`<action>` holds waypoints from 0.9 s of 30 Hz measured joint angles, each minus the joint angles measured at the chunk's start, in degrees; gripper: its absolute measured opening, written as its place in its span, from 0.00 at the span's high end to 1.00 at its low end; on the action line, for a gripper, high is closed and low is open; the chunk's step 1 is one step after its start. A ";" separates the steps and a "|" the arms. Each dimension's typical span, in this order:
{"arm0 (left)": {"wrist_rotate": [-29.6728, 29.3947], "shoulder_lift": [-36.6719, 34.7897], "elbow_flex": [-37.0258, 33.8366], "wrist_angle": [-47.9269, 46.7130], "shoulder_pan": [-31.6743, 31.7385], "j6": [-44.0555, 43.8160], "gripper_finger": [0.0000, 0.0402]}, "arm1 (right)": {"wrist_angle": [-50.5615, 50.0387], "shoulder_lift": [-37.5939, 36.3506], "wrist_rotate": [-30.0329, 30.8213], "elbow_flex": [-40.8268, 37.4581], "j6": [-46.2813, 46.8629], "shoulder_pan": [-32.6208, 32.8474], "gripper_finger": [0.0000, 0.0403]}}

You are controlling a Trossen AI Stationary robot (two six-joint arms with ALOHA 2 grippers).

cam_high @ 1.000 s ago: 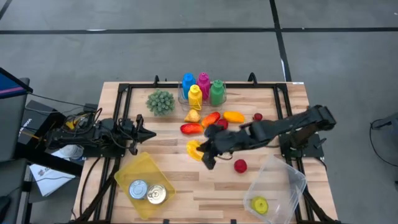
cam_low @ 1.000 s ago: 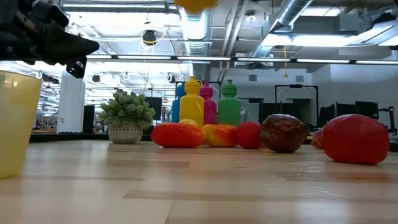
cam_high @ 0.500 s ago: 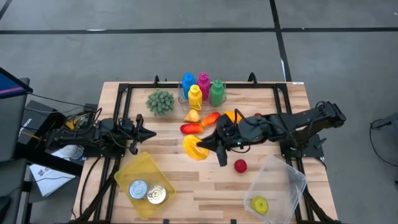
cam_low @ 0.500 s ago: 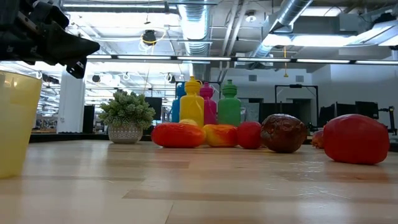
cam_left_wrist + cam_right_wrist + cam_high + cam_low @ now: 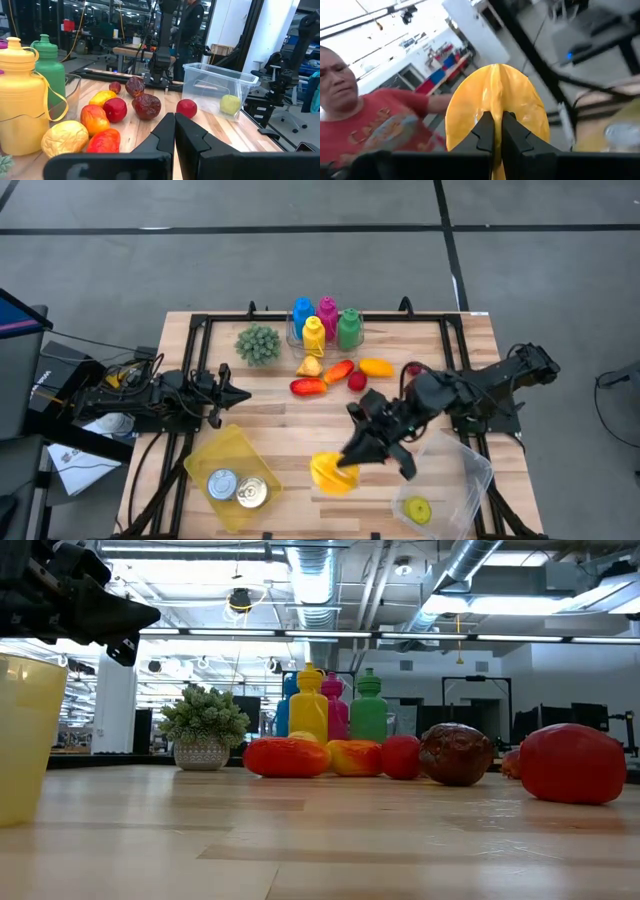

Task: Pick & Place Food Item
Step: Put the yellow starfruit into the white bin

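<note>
Grey floor (image 5: 200, 250) with dark seams – exposed ceiling ducts (image 5: 480, 565), strip lights – person in red shirt (image 5: 380, 130) behind.

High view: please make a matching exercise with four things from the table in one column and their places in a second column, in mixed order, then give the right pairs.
Things:
1. yellow fruit
2. two tin cans
3. green apple
4. bottles

Places:
A. at the far edge of the table, in a group
B. in the clear bin
C. held in the shut right gripper, above the table's front part
D. in the yellow bin

Pairs: 1-C, 2-D, 3-B, 4-A
</note>
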 joint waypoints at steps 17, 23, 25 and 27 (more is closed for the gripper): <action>-0.02 0.00 0.02 0.01 -0.02 -0.01 1.00 | -65.52 -1.86 15.00 0.00 56.95 24.47 0.98; -0.02 0.00 0.02 0.02 -0.02 0.00 1.00 | -83.91 0.37 10.09 -0.65 67.30 30.85 0.98; -0.03 0.00 0.02 0.02 -0.03 -0.01 1.00 | -84.36 0.52 10.29 -2.04 67.43 31.16 0.98; -0.02 0.00 0.02 0.02 -0.04 0.00 1.00 | -83.17 0.52 10.26 -4.39 67.15 31.38 0.98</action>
